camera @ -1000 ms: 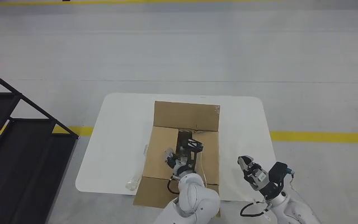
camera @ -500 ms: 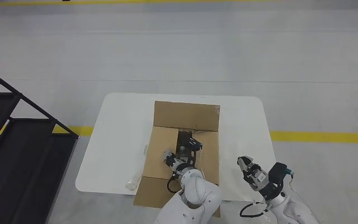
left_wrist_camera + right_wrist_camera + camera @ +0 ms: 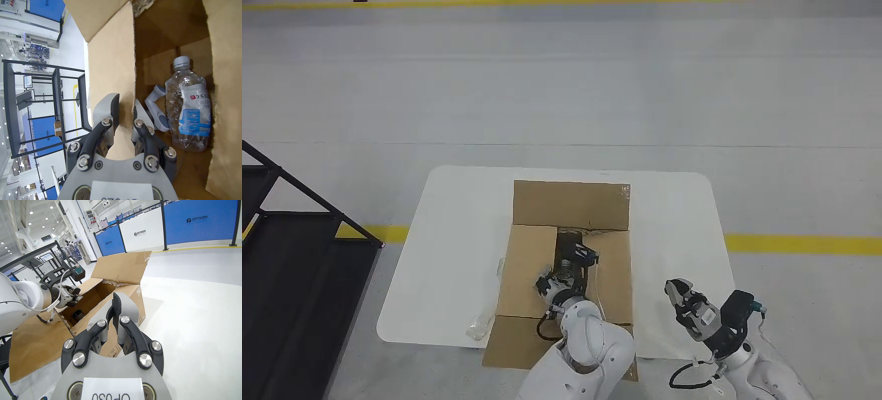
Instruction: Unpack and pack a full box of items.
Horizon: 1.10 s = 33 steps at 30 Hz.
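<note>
You're early in unpacking: box open, bottle and white handheld tool inside. Left gripper parted, astride left flap; right gripper clenched, empty, near right.

Bottle in box on table

Blocked inside box by bottle and grey-handled item, and before left tool by flap. Passable over bare bench beside box.
</note>
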Tool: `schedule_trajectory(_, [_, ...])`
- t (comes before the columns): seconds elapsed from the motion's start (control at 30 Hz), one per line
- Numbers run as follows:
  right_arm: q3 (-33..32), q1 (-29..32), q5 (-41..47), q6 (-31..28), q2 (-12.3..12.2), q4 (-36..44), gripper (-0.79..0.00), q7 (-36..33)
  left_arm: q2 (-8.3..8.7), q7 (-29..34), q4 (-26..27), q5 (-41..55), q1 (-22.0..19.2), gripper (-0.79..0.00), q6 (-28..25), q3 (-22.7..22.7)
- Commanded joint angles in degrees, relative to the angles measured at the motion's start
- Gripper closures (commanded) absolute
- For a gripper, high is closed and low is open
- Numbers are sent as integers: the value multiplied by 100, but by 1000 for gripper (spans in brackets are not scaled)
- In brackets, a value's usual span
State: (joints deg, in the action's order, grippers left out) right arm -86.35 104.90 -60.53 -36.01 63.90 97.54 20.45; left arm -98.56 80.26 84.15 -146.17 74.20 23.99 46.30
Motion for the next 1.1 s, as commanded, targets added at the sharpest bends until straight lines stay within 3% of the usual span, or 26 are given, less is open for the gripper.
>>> schedule_trajectory(0.0, [-1, 2, -4, 5, 1, 6, 0, 0, 16, -29, 156, 101, 38, 0, 27, -1])
schedule_trajectory(0.33, [-23, 25, -8, -3, 3, 102, 0, -42, 161, -200, 1348, 604, 309, 0, 39, 7])
schedule_trajectory(0.67, [-23, 15, -11, 5, 6, 182, 0, -105, 257, -277, 2819, 2278, 638, 0, 83, 416])
schedule_trajectory(1.07, [-20, -67, 90, -27, 10, 230, 0, -238, 226, -423, 3345, 3399, 815, 0, -442, 1126])
